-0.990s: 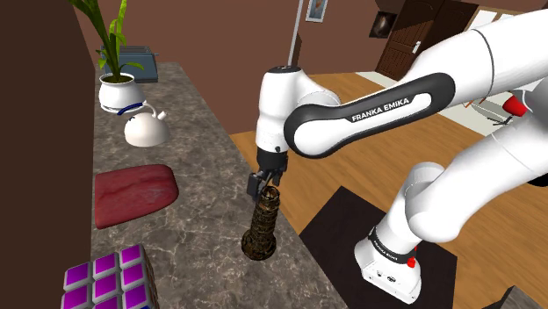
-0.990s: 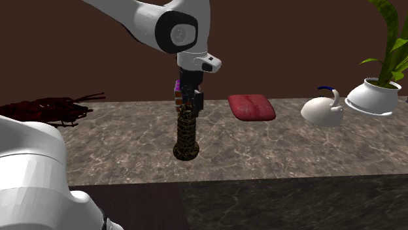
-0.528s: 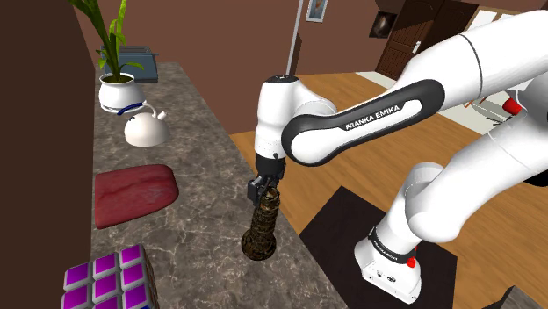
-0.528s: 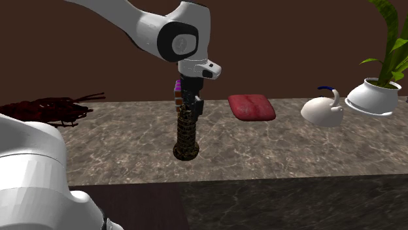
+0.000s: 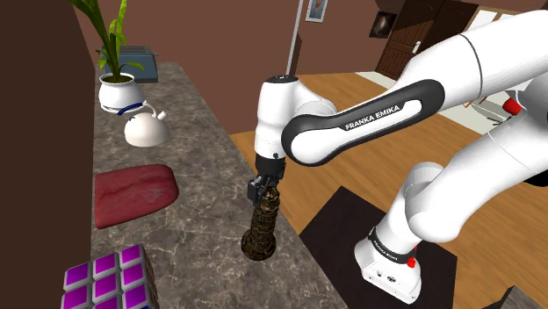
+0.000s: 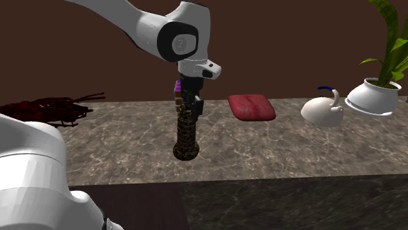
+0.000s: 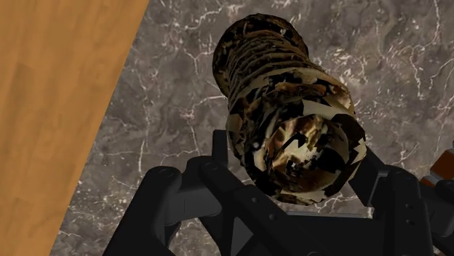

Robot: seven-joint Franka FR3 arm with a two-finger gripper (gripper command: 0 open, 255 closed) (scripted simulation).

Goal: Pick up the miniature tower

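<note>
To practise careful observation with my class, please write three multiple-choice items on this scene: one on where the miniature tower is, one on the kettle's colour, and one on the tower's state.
1. Where is the miniature tower?
A. on the floor
B. on the counter, near its edge
C. on the robot's stand

2. What colour is the body of the kettle?
A. white
B. purple
C. red

3. How is the miniature tower?
A. lying on its side
B. lifted in the air
C. upright, base on the counter, with the hand at its top

Answers:
1 B: the shoulder view shows it close to the counter's edge.
2 A: its body is plain white.
3 C: its base meets the counter in both exterior views, and the hand grips its top.
</note>
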